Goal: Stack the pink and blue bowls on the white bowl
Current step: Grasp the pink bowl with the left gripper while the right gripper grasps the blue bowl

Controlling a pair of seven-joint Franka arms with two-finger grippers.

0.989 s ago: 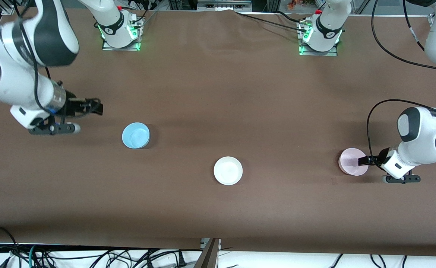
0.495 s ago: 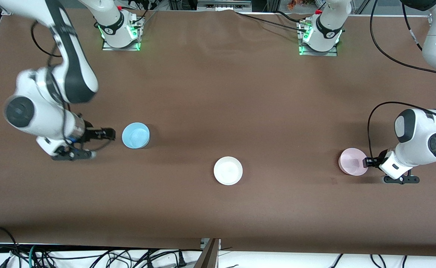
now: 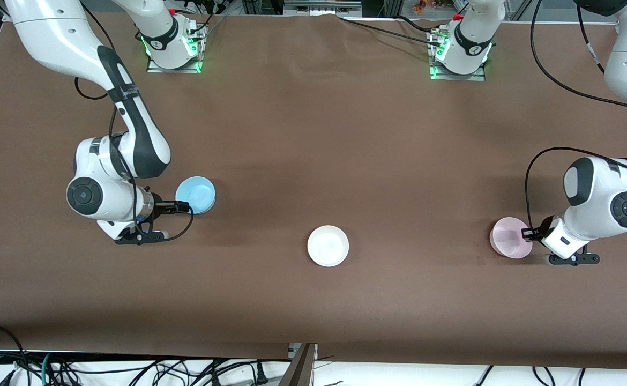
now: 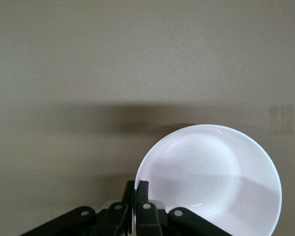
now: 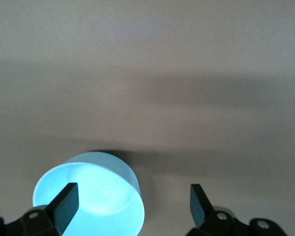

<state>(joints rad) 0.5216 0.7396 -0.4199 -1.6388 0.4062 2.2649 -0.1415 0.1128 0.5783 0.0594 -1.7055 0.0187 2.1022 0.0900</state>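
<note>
right gripper [image 3: 184,205]: my fingers stand wide apart, holding nothing, low at the rim of the blue bowl on the side toward the right arm's end of the table. In the right wrist view one finger [image 5: 65,200] is in front of the bowl and the other [image 5: 198,201] is well clear of it, so I am not yet astride the wall.
blue bowl [image 3: 195,195]: sits upright on the table [image 3: 313,150], toward the right arm's end, farther from the front camera than the white bowl. It looks like thin glossy plastic; I judge it light, stiff and slippery. The rim is the place to pinch, one finger inside and one outside.
white bowl [image 3: 328,245]: mid-table, empty, well apart from the other two.
pink bowl [image 3: 510,237]: toward the left arm's end of the table, upright. I expect the same light, slick feel, so a rim pinch could let it swing or slip if carried fast.
left gripper [image 3: 528,234]: my fingers are closed tight on the pink bowl's rim, the wall between them in the left wrist view.
</note>
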